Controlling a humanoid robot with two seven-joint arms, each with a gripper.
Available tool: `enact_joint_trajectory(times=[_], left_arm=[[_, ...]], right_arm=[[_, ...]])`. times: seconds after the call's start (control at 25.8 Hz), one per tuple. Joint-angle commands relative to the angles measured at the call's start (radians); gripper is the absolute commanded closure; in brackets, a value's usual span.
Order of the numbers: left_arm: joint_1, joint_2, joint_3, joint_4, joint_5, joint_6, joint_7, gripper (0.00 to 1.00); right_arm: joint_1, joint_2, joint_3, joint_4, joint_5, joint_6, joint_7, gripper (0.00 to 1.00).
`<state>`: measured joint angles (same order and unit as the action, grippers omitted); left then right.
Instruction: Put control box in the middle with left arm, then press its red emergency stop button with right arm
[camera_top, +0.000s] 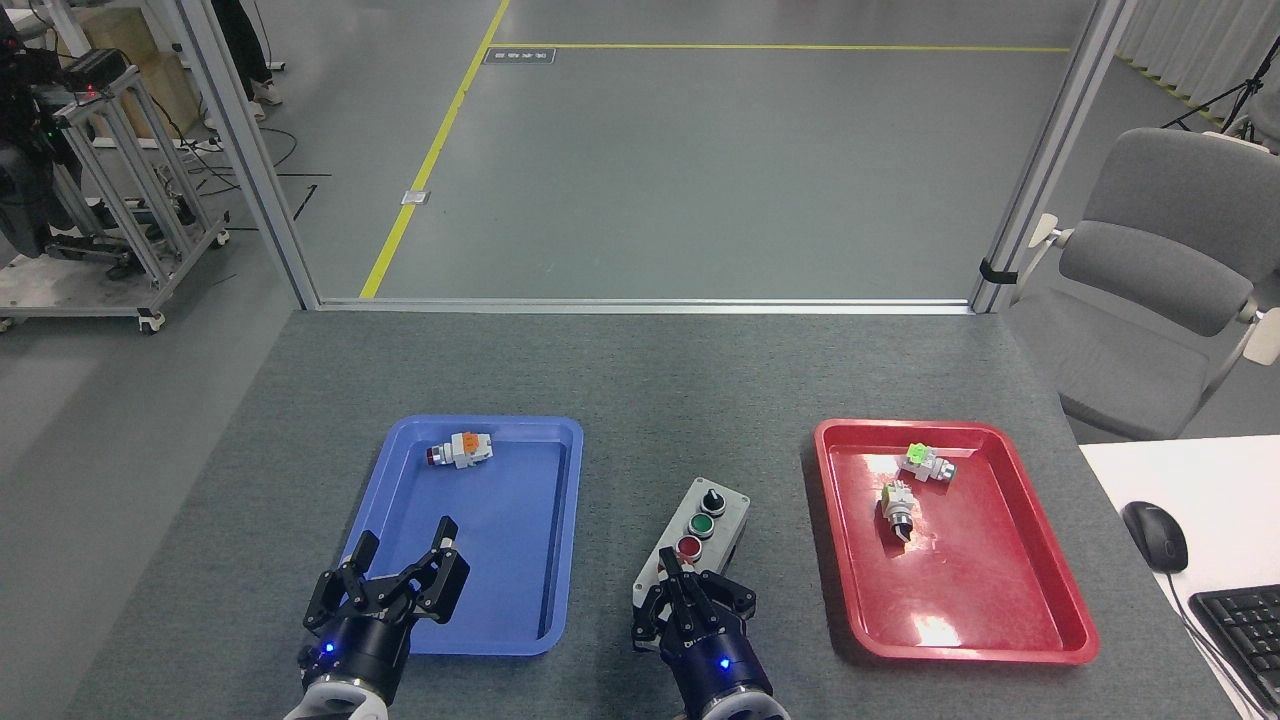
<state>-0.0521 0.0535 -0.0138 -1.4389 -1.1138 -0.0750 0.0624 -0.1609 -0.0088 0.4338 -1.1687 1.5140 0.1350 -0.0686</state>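
Control box (700, 535), one only, lies on the dark-grey felt surface (650, 380) in the middle (690, 430), between one blue tray (400, 480) and one red tray (1010, 610), touching neither. It sits slightly askew, its far end leaning toward the red tray. Three of its face controls show in a row: one black knob (712, 498) farthest away, one green button (702, 523) next, one small red button (689, 546) nearest. The red emergency stop button is hidden under the right hand (690, 600), which covers the box's near end with its fingers drawn together; whether they touch the button cannot be told. The left hand (400, 575) hangs over the near left corner of the blue tray with its fingers spread wide, holding nothing.

One small white switch part (460, 450) with an orange piece lies in the far end of the blue tray. Two small switch parts lie in the far half of the red tray, just beside each other: one with a green cap (925, 462), one with a pale cap (895, 508). At the right edge a white desk (1160, 470) carries one black mouse (1155, 535) and the corner of one keyboard (1240, 630). One grey chair (1160, 280) stands beyond it.
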Motion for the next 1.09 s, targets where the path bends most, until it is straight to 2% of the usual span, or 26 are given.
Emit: enact_joint_trajectory(times=[0.0, 0.08, 0.19, 0.23, 0.31, 0.39, 0.43, 0.54, 0.58, 0.74, 0.93, 1.05], left_arm=[[0.0, 0.0, 0.0, 0.0, 0.0, 0.0, -0.001, 0.01], [0.0, 0.0, 0.0, 0.0, 0.0, 0.0, -0.001, 0.01], [0.0, 0.0, 0.0, 0.0, 0.0, 0.0, -0.001, 0.01], [0.0, 0.0, 0.0, 0.0, 0.0, 0.0, -0.001, 0.01], [0.0, 0.0, 0.0, 0.0, 0.0, 0.0, -0.001, 0.01], [0.0, 0.0, 0.0, 0.0, 0.0, 0.0, -0.001, 0.01], [0.0, 0.0, 0.0, 0.0, 0.0, 0.0, -0.001, 0.01], [0.0, 0.0, 0.0, 0.0, 0.0, 0.0, -0.001, 0.01], [0.0, 0.0, 0.0, 0.0, 0.0, 0.0, -0.001, 0.01], [0.0, 0.0, 0.0, 0.0, 0.0, 0.0, -0.001, 0.01], [0.0, 0.0, 0.0, 0.0, 0.0, 0.0, -0.001, 0.01], [0.0, 0.0, 0.0, 0.0, 0.0, 0.0, -0.001, 0.01]], right_arm=[[0.001, -0.003, -0.003, -0.022, 0.0, 0.005, 0.006, 1.0], [0.004, -0.013, -0.009, -0.069, -0.012, 0.005, 0.0, 1.0], [0.017, -0.042, -0.021, -0.161, -0.066, -0.003, -0.002, 1.0], [0.021, -0.049, -0.038, -0.181, -0.075, -0.005, -0.002, 0.94], [0.043, -0.071, -0.084, -0.212, -0.078, -0.006, -0.002, 0.75], [0.064, -0.094, -0.124, -0.232, -0.078, -0.008, -0.004, 0.5], [0.077, -0.102, -0.142, -0.241, -0.078, -0.008, -0.004, 0.41], [0.123, -0.134, -0.231, -0.263, -0.078, -0.008, -0.005, 0.07], [0.133, -0.14, -0.256, -0.266, -0.078, -0.009, -0.007, 0.02], [0.159, -0.178, -0.334, -0.276, -0.078, -0.008, -0.005, 0.02], [0.227, -0.181, -0.411, -0.318, -0.08, 0.002, 0.003, 0.02], [0.235, -0.181, -0.422, -0.353, -0.08, 0.0, -0.004, 0.02]])
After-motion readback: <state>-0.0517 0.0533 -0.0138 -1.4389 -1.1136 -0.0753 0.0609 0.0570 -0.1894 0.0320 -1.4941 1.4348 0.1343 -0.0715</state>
